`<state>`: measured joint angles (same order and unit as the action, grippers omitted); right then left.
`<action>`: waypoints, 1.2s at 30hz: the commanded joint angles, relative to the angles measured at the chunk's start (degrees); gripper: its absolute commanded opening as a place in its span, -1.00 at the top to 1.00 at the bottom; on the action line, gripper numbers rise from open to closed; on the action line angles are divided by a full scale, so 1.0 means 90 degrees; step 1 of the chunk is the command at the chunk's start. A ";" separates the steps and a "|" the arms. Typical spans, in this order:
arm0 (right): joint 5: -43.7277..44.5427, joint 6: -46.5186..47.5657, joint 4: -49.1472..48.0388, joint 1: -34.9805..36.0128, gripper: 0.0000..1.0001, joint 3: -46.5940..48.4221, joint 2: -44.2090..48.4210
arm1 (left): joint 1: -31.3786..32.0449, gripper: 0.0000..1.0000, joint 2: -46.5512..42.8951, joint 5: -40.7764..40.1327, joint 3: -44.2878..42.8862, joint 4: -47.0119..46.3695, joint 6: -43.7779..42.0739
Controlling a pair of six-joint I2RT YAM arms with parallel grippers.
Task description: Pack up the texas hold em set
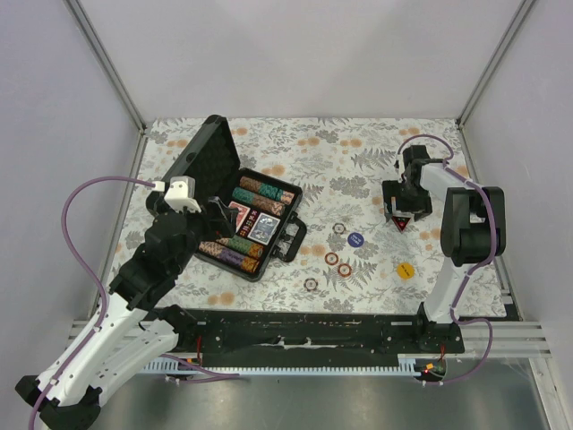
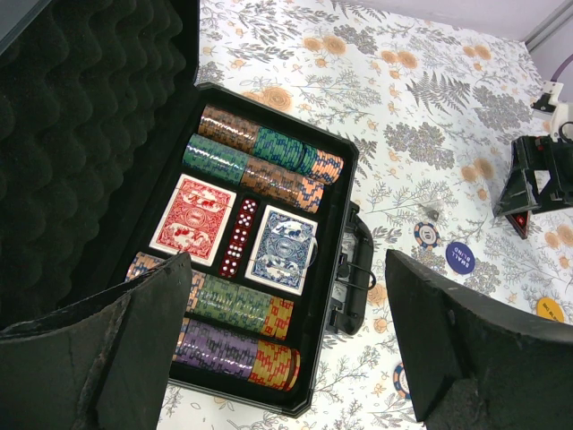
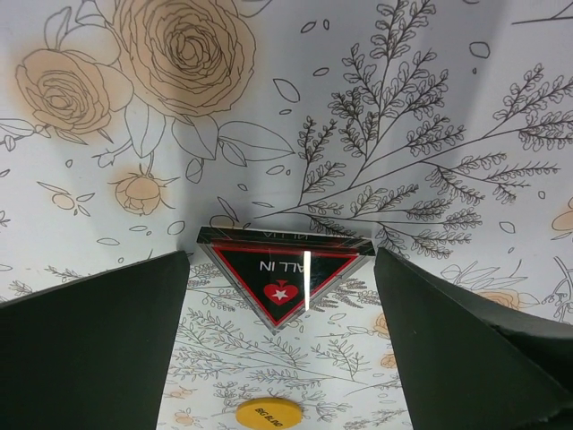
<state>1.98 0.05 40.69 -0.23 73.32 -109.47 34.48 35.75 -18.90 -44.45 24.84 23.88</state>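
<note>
Right gripper (image 3: 282, 253) hangs wide open and empty over the ALL IN triangle (image 3: 282, 276), which lies flat, well right of the open briefcase (image 1: 201, 157). I judge it hard, glossy, light, slippery: pinch its straight edges. Left gripper (image 2: 288, 260) is open and empty too.

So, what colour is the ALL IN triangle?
The triangle is black, edged red; best in right wrist view.

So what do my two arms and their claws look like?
Left arm and right arm: white and black links, each trailing a looping purple cable. Left claw and right claw have broad matte-black wedge fingers. A white block sits on the left wrist.
</note>
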 commanded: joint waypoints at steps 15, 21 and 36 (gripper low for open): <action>0.0162 0.0286 -0.0195 -0.0004 -0.88 0.0017 -0.0385 | 0.0017 -0.88 -0.0046 0.0078 -0.0159 -0.0035 -0.0212; -0.0747 0.0619 -0.0204 -0.0013 -0.85 -0.0031 -0.0376 | 0.0007 -0.88 -0.0036 0.0107 -0.0179 -0.0035 -0.0212; -0.0835 0.0151 0.0020 -0.0013 -0.42 0.0017 -0.0317 | 0.0007 -0.88 -0.0105 0.0156 -0.0149 -0.0035 -0.0192</action>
<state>-1.17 3.68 40.86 -0.54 73.93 -109.89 34.48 35.20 -17.89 -44.45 25.21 23.88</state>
